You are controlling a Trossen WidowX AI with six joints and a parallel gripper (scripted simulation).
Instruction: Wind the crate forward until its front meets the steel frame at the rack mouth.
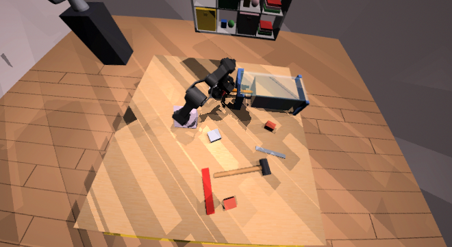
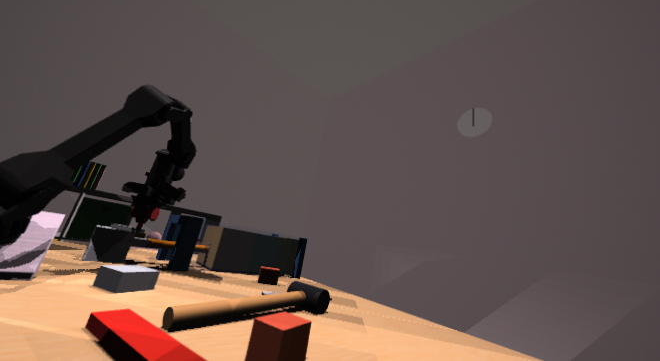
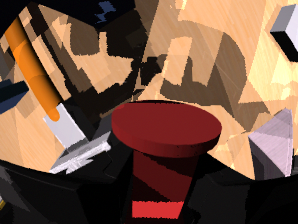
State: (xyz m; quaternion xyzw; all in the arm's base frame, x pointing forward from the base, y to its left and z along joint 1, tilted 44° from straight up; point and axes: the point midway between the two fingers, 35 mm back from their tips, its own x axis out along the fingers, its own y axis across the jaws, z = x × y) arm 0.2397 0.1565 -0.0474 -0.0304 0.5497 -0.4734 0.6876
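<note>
My gripper [image 1: 223, 96] [image 2: 140, 223] [image 3: 156, 140] is shut on the red winch handle [image 2: 155, 213] [image 3: 165, 124], whose round knob stands up between the fingers. It is over the hand winch [image 2: 111, 245] [image 3: 75, 155], a grey box at the cubby's mouth side. The arm hides whether the key is in the hole. An orange strap [image 1: 248, 92] [image 2: 165, 244] [image 3: 36, 80] runs from the winch through the blue frame [image 1: 238, 101] [image 2: 186, 246] to the crate [image 1: 272, 102] [image 2: 245, 251]. The crate looks flat inside the clear cubby, its tan front a short gap behind the frame.
On the bench [image 1: 154, 198] are a pale block [image 1: 214, 135] [image 2: 125, 278], a red-brown block [image 1: 270, 126] [image 2: 269, 275], a grey bar [image 1: 270, 152], a hammer [image 1: 237, 171] [image 2: 235, 308], a red bar [image 1: 207, 191] [image 2: 140, 336] and another red block [image 1: 229, 202] [image 2: 279, 339].
</note>
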